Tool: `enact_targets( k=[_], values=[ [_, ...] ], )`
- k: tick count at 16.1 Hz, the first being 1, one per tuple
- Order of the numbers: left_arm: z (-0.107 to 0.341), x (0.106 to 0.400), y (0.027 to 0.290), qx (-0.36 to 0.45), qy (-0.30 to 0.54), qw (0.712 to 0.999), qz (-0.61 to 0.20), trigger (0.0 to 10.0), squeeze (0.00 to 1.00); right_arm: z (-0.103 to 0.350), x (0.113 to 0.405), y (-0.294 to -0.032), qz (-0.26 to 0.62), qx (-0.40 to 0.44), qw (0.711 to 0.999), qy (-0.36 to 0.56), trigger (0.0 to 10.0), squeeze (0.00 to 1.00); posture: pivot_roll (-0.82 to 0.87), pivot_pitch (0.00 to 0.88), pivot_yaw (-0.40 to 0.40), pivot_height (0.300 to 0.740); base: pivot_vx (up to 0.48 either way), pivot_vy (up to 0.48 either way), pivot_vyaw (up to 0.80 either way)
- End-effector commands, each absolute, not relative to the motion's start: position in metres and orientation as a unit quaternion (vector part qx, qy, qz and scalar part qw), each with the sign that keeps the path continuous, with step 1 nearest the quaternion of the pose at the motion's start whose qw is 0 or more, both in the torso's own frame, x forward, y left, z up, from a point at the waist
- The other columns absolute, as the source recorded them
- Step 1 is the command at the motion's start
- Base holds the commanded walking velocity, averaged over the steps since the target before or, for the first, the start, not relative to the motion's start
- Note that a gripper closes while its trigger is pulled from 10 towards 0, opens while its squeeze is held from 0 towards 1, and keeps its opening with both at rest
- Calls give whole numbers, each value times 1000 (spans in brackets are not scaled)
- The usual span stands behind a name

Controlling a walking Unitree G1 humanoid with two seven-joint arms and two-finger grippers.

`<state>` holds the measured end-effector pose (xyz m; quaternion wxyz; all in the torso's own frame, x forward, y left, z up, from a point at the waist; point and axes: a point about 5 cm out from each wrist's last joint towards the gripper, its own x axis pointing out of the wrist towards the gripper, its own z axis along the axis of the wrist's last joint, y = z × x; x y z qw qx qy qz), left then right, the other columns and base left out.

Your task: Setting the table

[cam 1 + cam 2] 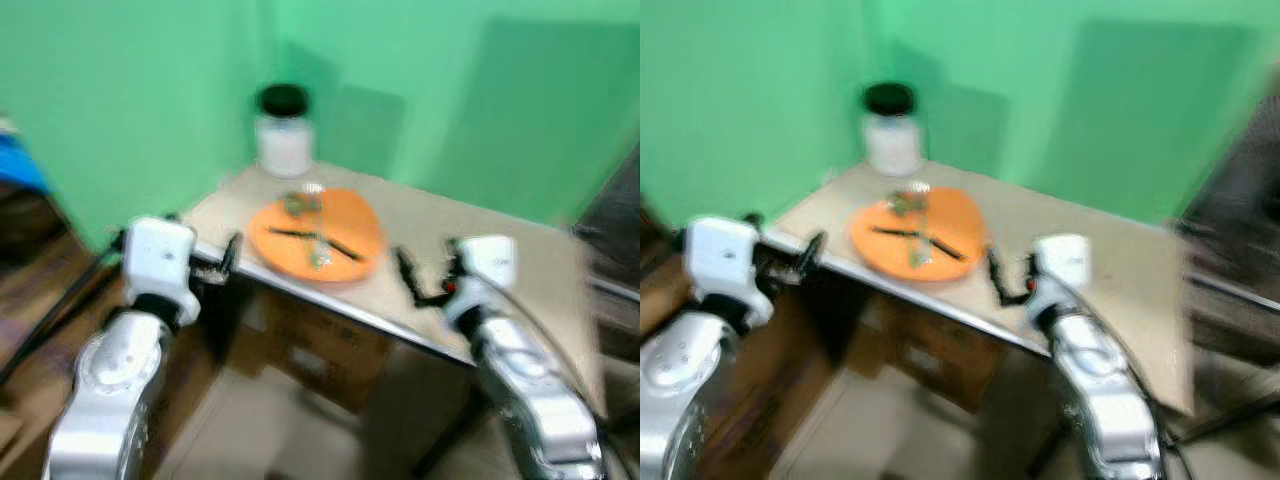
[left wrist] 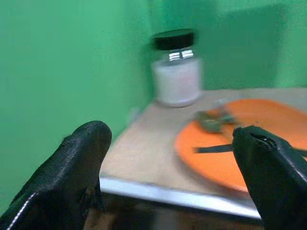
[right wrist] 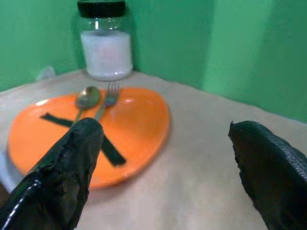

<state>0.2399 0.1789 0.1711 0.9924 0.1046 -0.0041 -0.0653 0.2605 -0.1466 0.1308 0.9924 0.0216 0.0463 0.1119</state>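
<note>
Orange plate (image 3: 139, 120) with spoon (image 3: 88, 97) and fork (image 3: 109, 94) on a beige surface (image 3: 201, 163).
Left gripper (image 2: 172, 163) and right gripper (image 3: 163, 158) hover nearby, fingers spread, empty; jar (image 3: 105, 43) behind.

Both silver arms reach forward at about the same height, the left black two-fingered end effector (image 1: 232, 256) and the right black two-fingered end effector (image 1: 410, 280) each holding its fingers spread wide apart with nothing between them.
</note>
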Motion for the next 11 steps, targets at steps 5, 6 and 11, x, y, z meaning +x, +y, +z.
enact_targets(
  k=[5,6,11],
  values=[
    [173,240,185,115,-1,992,-56,10000,0,135,262,-138,122,56,990,38,10000,0,-22,19,-23,740,306,0,124],
    [172,240,185,115,0,992,-58,10000,0,136,262,-138,123,56,990,37,10000,0,-22,19,-23,740,307,0,0],
    [172,241,185,117,2,991,-61,10000,0,134,262,-135,138,63,987,49,10000,0,-22,19,-15,740,303,0,0]
  ],
)
